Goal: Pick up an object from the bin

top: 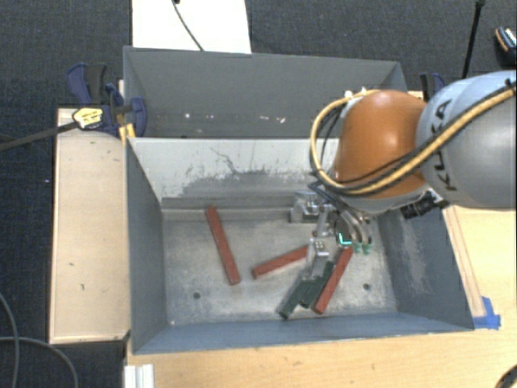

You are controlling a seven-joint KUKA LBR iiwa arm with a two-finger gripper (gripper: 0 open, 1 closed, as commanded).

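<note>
KUKA arm point(477, 144); tool point(321, 253) over green bar point(300, 297)

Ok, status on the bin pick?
End effector low, right of centre. Under it: dark green bar beside right red stick. Centre red stick close by; left red stick apart.

Grey bin point(242, 95); three red-brown sticks point(221, 245); dark green stick point(300, 297); orange wrist cover point(380, 140).
</note>
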